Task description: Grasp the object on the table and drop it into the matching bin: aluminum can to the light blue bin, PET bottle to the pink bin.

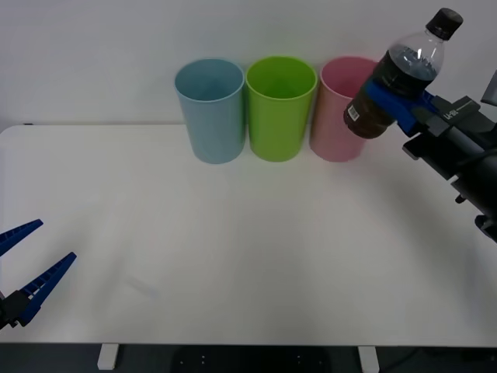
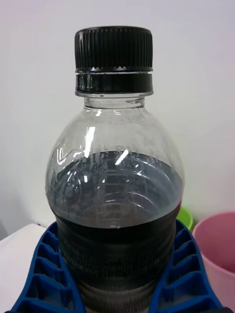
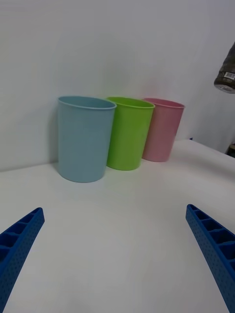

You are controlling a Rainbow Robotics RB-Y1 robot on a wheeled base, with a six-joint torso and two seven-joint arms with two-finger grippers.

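Front view: the right gripper (image 1: 397, 102) is raised above the far right part of the table (image 1: 233, 256), and its blue ribbed fingers are closed around the lower body of the bottle (image 1: 400, 74). The bottle is clear of the tabletop and tilted, with its black cap (image 1: 445, 23) up and to the right and its base down and to the left. Its base overlaps the right side of the pink bin (image 1: 338, 109) near the rim.

Three bins stand upright in a row at the far edge of the table. The order from left to right is light blue bin (image 1: 210, 110), green bin (image 1: 280, 107), pink bin. Neighbouring bins stand just beside each other.

Right wrist view: the bottle (image 2: 115, 205) stands between the two fingers (image 2: 46, 274), which press against its ribbed lower section on both sides. Dark liquid fills it to about the shoulder. The rim of the pink bin (image 2: 215, 254) shows beside the bottle, with a sliver of the green bin (image 2: 185, 218) next to it.

The left gripper (image 1: 27, 268) is raised above the near left edge of the table, well apart from the bins. Its fingers are spread wide and hold nothing.
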